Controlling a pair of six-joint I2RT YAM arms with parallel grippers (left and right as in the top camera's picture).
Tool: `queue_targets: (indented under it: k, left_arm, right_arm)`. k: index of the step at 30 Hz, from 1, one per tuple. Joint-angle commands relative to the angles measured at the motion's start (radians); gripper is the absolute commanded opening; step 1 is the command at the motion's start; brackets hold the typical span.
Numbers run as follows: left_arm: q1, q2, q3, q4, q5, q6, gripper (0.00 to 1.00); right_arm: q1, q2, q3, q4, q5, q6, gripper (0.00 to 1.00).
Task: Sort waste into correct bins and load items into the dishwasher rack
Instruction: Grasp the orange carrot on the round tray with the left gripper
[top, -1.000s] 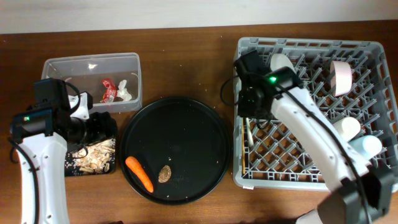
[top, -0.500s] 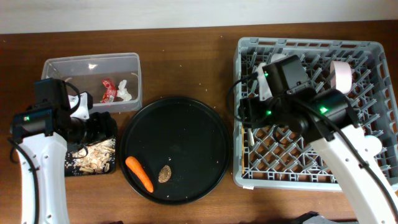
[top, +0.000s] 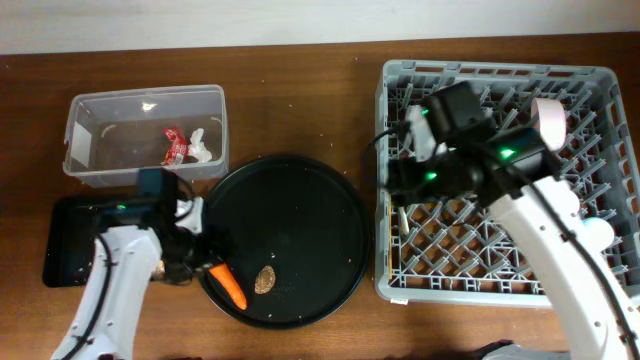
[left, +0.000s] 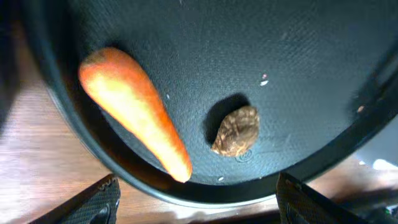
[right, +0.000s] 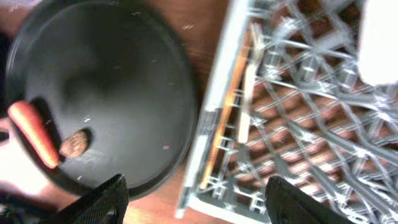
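An orange carrot (top: 230, 285) (left: 134, 109) and a small brown pit (top: 265, 279) (left: 236, 130) lie on the large round black tray (top: 300, 200). My left gripper (top: 200, 262) (left: 196, 199) is open and empty at that tray's left rim, right by the carrot. My right gripper (top: 400, 188) (right: 196, 199) is open and empty over the left edge of the grey dishwasher rack (top: 500, 72). A chopstick (right: 217, 134) and white fork (right: 249, 87) lie in the rack there. The clear tub (top: 90, 110) holds a red wrapper (top: 175, 145) and white tissue (top: 205, 148). The food scraps are hidden.
The shallow black tray (top: 75, 240) lies left of my left arm, below the tub. A pink bowl (top: 548, 122) stands in the rack's far right part. My right arm crosses the rack and hides much of it.
My left arm has swung right, from over the shallow black tray to the round tray's edge beside the carrot. My right arm shifted slightly over the rack's left side.
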Motion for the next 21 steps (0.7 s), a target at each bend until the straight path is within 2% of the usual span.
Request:
queue_targets:
  k: [1,4,12,21]
  left_arm:
    - [-0.050,0.002,-0.069,0.062,0.013,-0.094,0.80]
    - [-0.079,0.002,-0.110,0.130,0.009,-0.106,0.80]
    - [-0.097,0.002,-0.161,0.175,-0.119,-0.283,0.79]
    - [-0.097,0.004,-0.213,0.301,-0.135,-0.288,0.79]
  right_arm:
    - [-0.126,-0.007,0.013,-0.036,0.024,-0.024,0.77]
    - [-0.201,-0.007,0.013,-0.071,0.025,-0.060,0.77]
    - [-0.282,-0.006,0.013,-0.101,0.032,-0.103,0.77]
    - [-0.282,-0.006,0.013,-0.106,0.032,-0.113,0.77]
